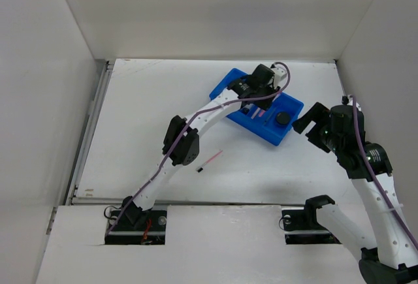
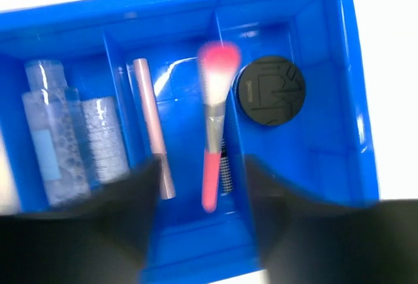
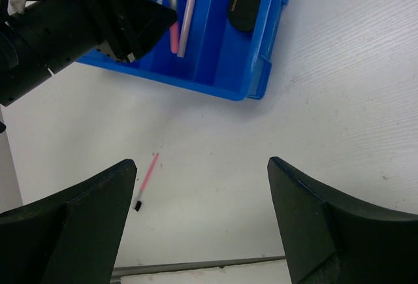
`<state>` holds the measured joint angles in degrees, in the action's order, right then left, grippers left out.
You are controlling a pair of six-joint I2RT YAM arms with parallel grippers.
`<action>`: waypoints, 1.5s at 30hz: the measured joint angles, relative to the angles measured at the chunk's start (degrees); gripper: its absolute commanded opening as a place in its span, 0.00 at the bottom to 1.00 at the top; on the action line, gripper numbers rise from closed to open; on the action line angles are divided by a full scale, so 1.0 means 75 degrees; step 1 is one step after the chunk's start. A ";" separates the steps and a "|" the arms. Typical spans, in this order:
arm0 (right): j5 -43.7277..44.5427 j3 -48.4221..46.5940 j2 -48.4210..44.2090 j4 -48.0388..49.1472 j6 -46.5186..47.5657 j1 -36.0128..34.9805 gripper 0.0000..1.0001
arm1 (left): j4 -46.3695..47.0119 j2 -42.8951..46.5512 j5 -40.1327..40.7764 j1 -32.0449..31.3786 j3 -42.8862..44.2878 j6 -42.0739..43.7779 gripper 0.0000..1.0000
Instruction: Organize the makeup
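The blue tray (image 1: pixel 225 85) sits at the back centre of the table. In the left wrist view it holds two clear vials (image 2: pixel 55 147) in the left compartment. A pale pink stick (image 2: pixel 154 127) lies in the middle one, and a blurred pink makeup brush (image 2: pixel 212 121) is in the air above it. A round black compact (image 2: pixel 270 90) is in the right one. My left gripper (image 2: pixel 202 219) is open just above the middle compartment, touching nothing. A thin pink brush with a dark tip (image 1: pixel 210 160) lies on the table, also in the right wrist view (image 3: pixel 145 181). My right gripper (image 3: pixel 202 212) is open and empty above the table. The beige sponge is out of view.
White walls enclose the table on the left, back and right. The left arm (image 1: pixel 196 124) stretches diagonally across the table to the tray (image 3: pixel 215 68). The right arm (image 1: pixel 356 153) stands to the right of the tray. A metal rail (image 1: pixel 88 134) runs along the left edge.
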<state>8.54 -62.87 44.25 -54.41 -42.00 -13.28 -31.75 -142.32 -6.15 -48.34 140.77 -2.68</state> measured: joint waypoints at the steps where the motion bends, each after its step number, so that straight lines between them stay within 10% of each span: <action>1: 0.0000 0.0000 0.0000 0.0000 -0.0006 0.0000 0.88 | 0.0020 -0.0003 0.0012 0.0012 0.0006 0.0015 0.67; 7: 0.0003 0.0000 0.0000 -0.0006 -0.0009 0.0000 0.88 | 0.0041 0.0052 0.0044 0.0073 -0.0006 -0.0105 0.87; 14: 0.0020 0.0000 -0.0102 -0.0052 -0.0009 0.0000 0.88 | -0.0029 0.2620 0.0892 -0.0006 -0.3366 -0.0256 0.19; 23: -0.0006 0.0090 -0.0239 -0.0041 -0.0009 0.0000 0.88 | -0.0300 0.6441 0.2224 -0.0391 -0.7761 -0.0924 0.65; 45: -0.0085 0.0134 -0.0189 0.0003 -0.0009 0.0000 0.88 | -0.0020 0.5196 0.1207 -0.0291 -0.9935 -0.2060 0.53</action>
<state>7.90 -61.87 42.83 -54.39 -42.06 -13.28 -31.90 -103.35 2.90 -50.52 66.26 -18.13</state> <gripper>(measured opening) 0.876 0.533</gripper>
